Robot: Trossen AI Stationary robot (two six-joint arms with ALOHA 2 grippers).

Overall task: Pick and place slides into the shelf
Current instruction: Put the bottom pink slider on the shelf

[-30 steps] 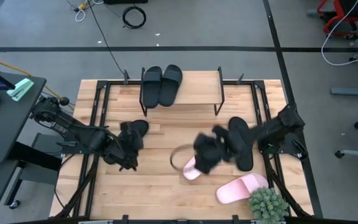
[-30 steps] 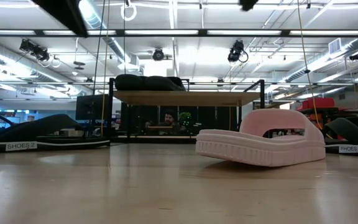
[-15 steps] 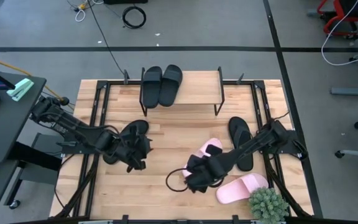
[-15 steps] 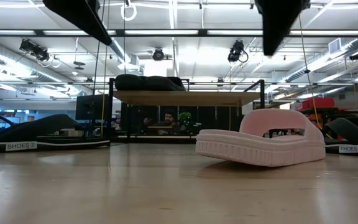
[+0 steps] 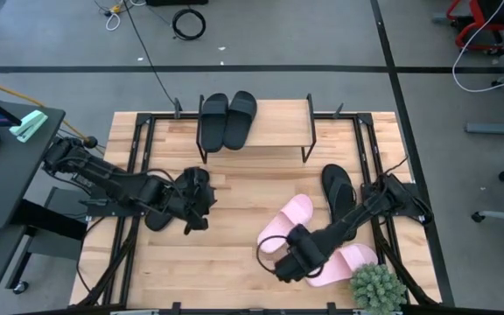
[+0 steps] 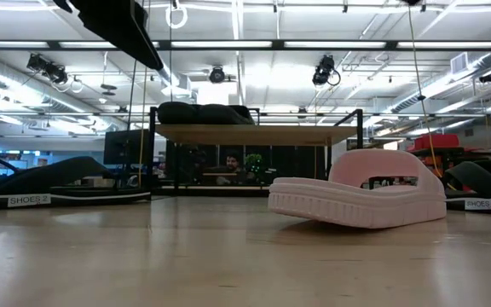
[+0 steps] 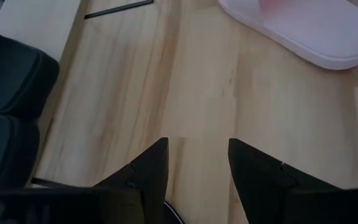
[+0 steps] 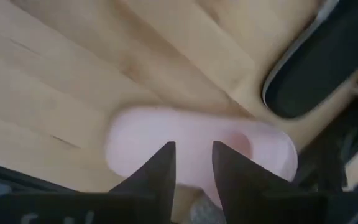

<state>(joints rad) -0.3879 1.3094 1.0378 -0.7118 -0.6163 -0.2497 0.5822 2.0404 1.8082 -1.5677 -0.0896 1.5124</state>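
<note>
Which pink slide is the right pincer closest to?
The pink slide nearer the plant, at the table's front edge. The right pincer hangs open beside its end, while the other pink slide lies farther toward the middle.

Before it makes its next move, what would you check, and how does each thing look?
1. Room on the shelf: ok, two black slides fill only one end.
2. Right gripper jaws empty: ok, open over a pink slide.
3. Pink slide actually between the jaws: not yet, it is below them.
4. Left gripper free: ok, jaws open above bare wood.
5. Arms apart: ok.
</note>
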